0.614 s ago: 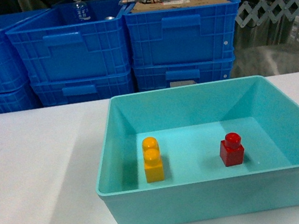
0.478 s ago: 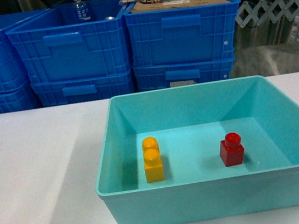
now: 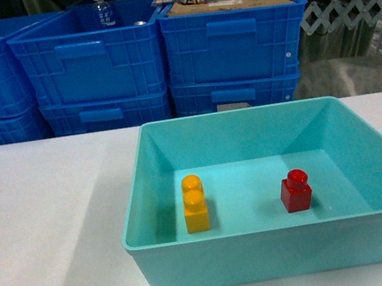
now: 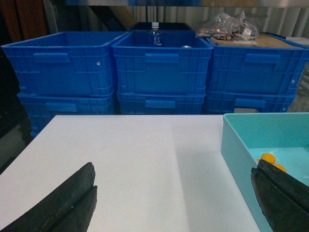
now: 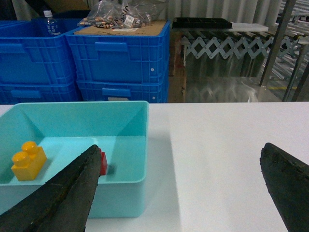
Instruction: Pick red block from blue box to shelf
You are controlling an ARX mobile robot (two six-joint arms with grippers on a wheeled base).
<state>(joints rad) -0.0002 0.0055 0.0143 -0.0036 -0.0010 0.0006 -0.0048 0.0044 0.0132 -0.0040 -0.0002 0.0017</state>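
The red block [image 3: 296,190] stands upright on the floor of the blue box [image 3: 244,115], towards its right side. In the right wrist view the red block [image 5: 103,163] only peeks out beside the left finger. My right gripper [image 5: 178,181] is open above the bare table just right of the blue box [image 5: 120,193]. My left gripper [image 4: 174,193] is open over the table left of the blue box [image 4: 236,145], with nothing between its fingers. Neither gripper shows in the head view. The shelf is out of view.
A yellow-orange two-stud brick [image 3: 194,203] stands in the box's left half. Stacked dark blue crates [image 3: 163,53] line the far side of the white table [image 3: 42,208]. A grey scissor-lattice conveyor [image 5: 231,48] and slanted steel posts [image 5: 276,46] stand at the back right.
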